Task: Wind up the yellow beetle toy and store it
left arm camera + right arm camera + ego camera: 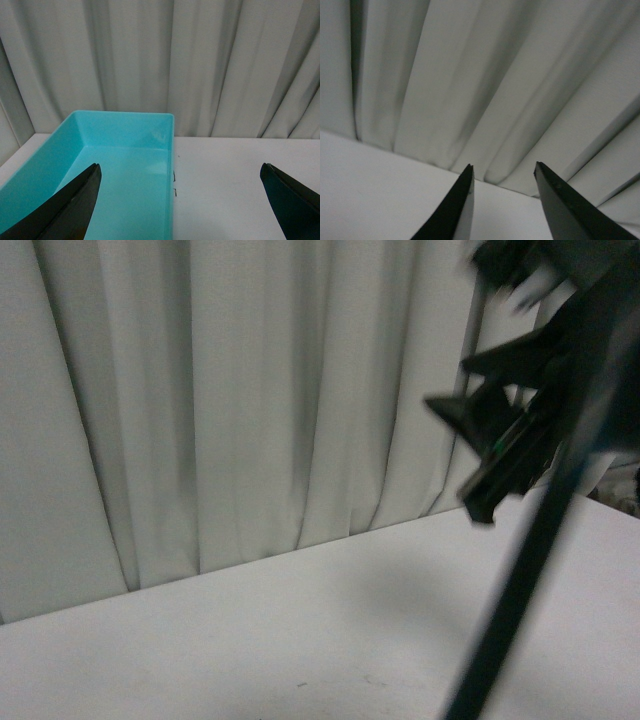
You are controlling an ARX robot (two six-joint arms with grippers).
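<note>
The yellow beetle toy is out of view in all three views. My left gripper (pixel 180 172) is open and empty; one finger hangs over a turquoise bin (pixel 120 165), the other over the white table (pixel 235 175). My right gripper (pixel 504 169) is open and empty, raised above the table and facing the curtain. In the front view the right arm (pixel 530 440) is blurred at the upper right, held high with its gripper (pixel 470 440) pointing left. The left arm does not show in the front view.
A pale pleated curtain (pixel 250 390) hangs behind the table's far edge. The white table (pixel 300 630) fills the lower front view. The turquoise bin is empty in the part that shows. Two small dark marks (pixel 174 182) lie on the table beside the bin.
</note>
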